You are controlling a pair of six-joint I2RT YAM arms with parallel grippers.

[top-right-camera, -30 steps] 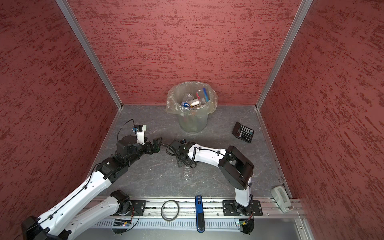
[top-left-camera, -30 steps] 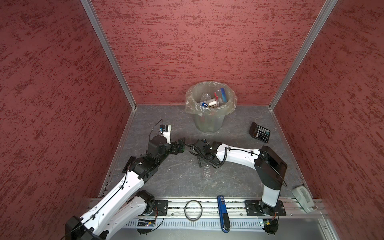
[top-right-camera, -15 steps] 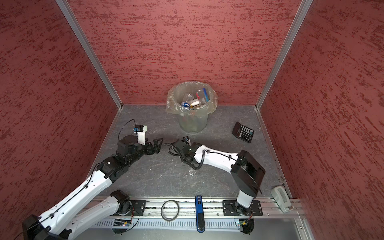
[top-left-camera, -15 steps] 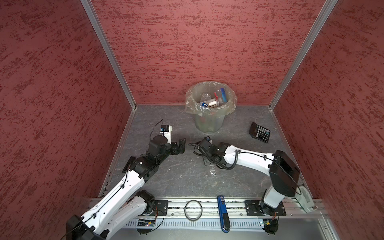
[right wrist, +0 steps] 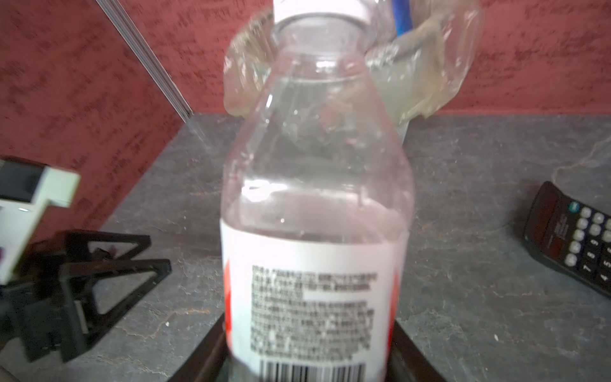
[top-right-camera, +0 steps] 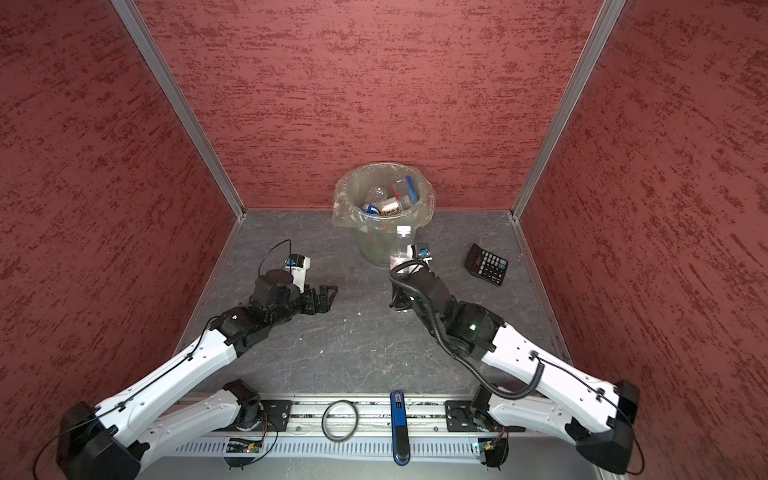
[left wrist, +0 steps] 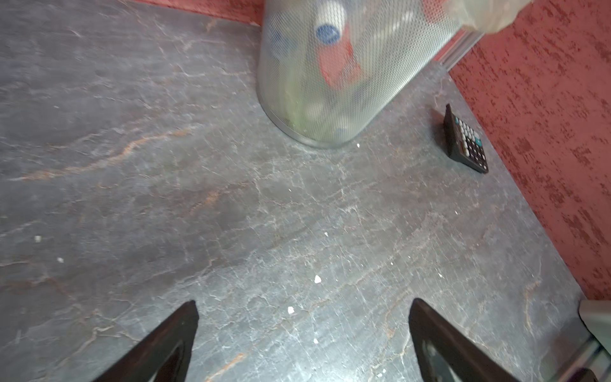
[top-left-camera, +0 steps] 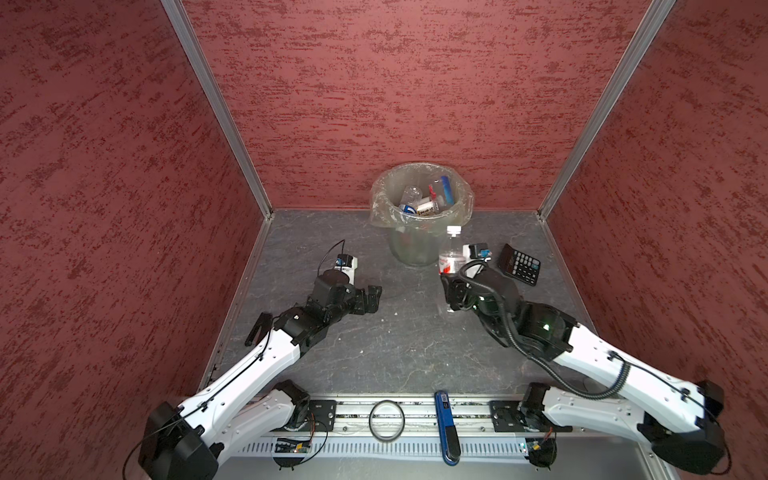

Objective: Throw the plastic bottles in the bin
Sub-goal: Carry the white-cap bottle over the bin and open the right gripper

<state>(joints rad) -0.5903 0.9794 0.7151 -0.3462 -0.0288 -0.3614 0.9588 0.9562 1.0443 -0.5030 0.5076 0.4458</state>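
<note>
My right gripper [top-left-camera: 451, 286] is shut on a clear plastic bottle [top-left-camera: 452, 253] with a white cap and a red-and-white label, holding it upright by its lower body above the table. In the right wrist view the bottle [right wrist: 314, 198] fills the middle, with a dark finger pressed to each side of its label. It hangs just in front of the bin [top-left-camera: 405, 249], a round translucent bucket with a bag over its rim, which has several bottles [top-left-camera: 424, 203] inside. My left gripper [top-left-camera: 374, 297] stands open and empty low over the table, its fingertips [left wrist: 185, 317] wide apart.
A black calculator [top-left-camera: 519, 264] lies to the right of the bin near the right wall. Red walls close in the left, back and right. A black ring [top-left-camera: 386, 419] and a blue tool [top-left-camera: 445, 424] rest on the front rail.
My right gripper has closed on the bottle, lifted it off the middle of the table and swung it right and back toward the bin. The left arm has moved down a little.
</note>
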